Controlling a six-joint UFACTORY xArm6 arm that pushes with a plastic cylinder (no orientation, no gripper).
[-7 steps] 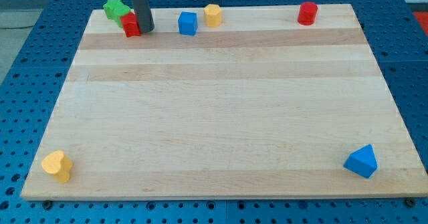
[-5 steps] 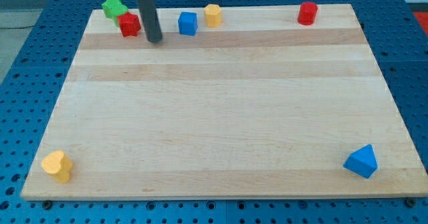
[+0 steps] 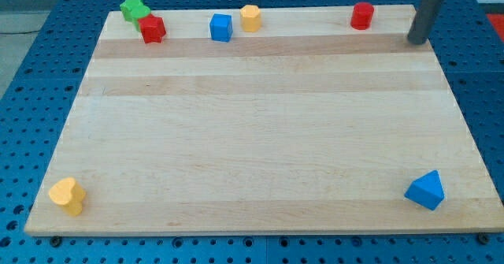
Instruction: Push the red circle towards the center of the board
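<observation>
My tip sits at the top right corner of the board, rod slanting up out of the view's top edge. It is a bare rod end, nothing held, touching no block.

Red circle: on the board's top edge, right side. It lies just to the view's left of my tip and a little higher in the view. A clear gap of bare wood between them; no contact. The circle stands upright, well apart from every other block.

Other blocks along the top edge, from the view's left:
- green star at the top left corner
- red star to the green star's lower right, with a green round block between them
- blue cube further right
- yellow block, just beside the blue cube, slightly higher; shape unclear, roughly rounded

Bottom corners:
- yellow heart at the bottom left
- blue triangle at the bottom right, far below my tip

The middle of the board is far from the circle, down and to the view's left of it.
</observation>
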